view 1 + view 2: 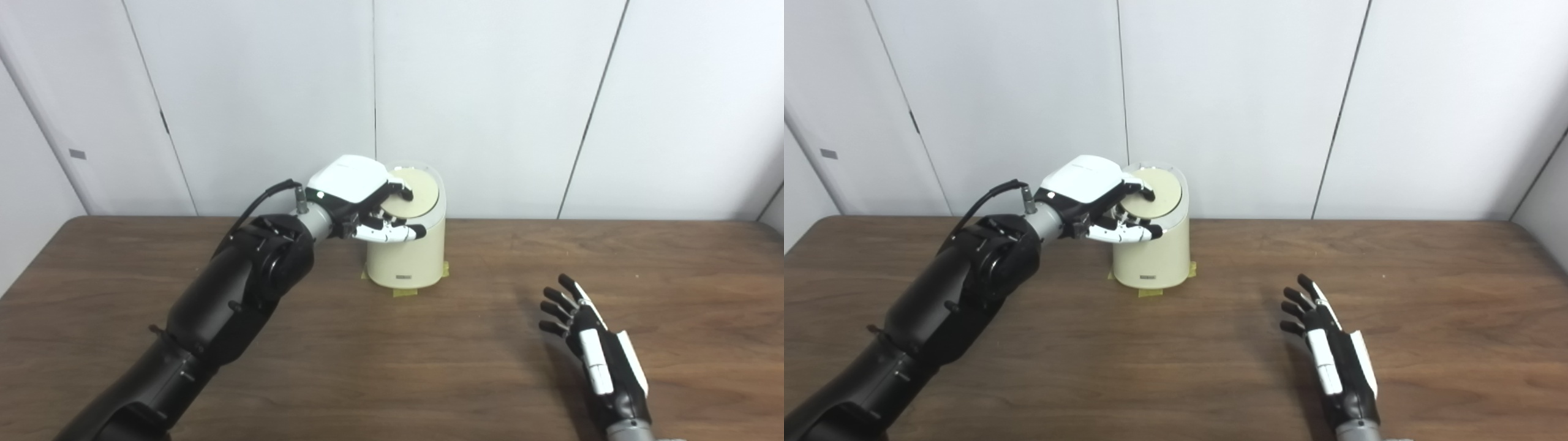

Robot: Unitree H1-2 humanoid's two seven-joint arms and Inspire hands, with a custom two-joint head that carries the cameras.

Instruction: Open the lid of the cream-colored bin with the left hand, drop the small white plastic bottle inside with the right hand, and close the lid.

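Left hand at the bin, lid down under it, right one empty.

Left arm [233, 294] reached from the lower left across the wooden table [429, 367] to the cream-colored bin [407, 257], which stood upright near the far edge, its long axis vertical, on yellow tape tabs [405, 293] by the wall panels [490, 92]. The left hand [361, 199] lay over the left part of the lid [422, 193], fingers [392, 233] curled along its front rim with one fingertip on the disc; whether it gripped or only pressed, I could not tell. The lid sat closed, tilted toward the robot. Well apart to the right, the right hand [1329, 349] hovered low over the table, fingers spread, holding nothing. The bottle was not visible in either view.
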